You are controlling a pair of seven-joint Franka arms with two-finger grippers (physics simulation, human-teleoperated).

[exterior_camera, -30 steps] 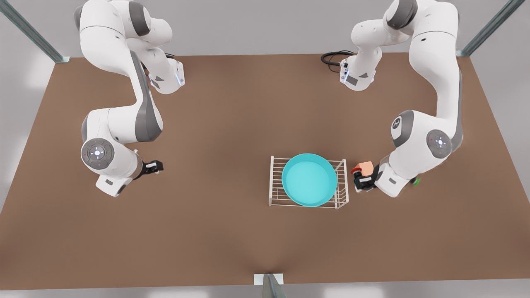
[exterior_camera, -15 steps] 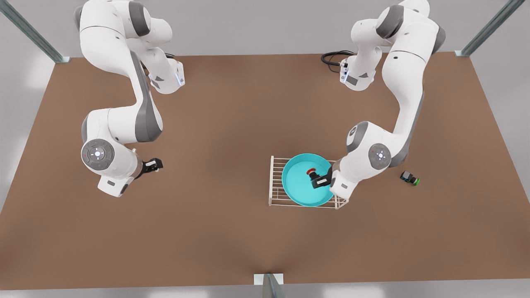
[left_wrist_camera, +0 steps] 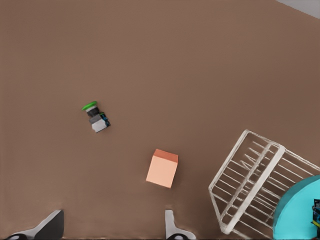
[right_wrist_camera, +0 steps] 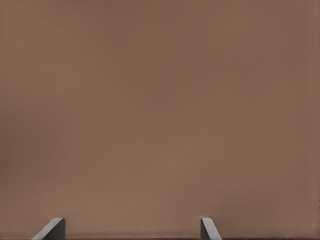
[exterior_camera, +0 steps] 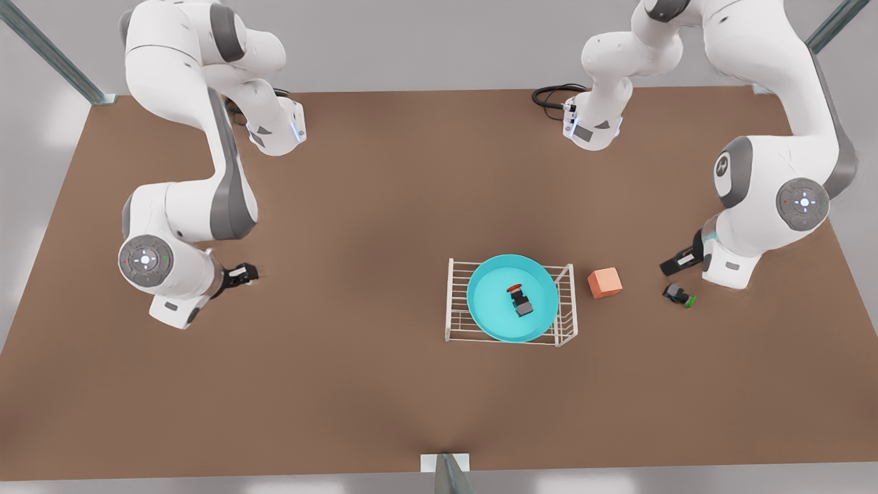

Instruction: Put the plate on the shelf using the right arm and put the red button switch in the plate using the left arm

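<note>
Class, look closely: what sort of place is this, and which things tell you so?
Most likely a simulated robot test bench, not a kitchen: two white arms stand on a bare brown table with metal frame posts at its corners, and a few props, such as a plate on a rack.

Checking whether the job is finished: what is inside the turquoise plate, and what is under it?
The red button switch lies inside the plate. The shelf is underneath; its middle bars are covered by it.
</note>
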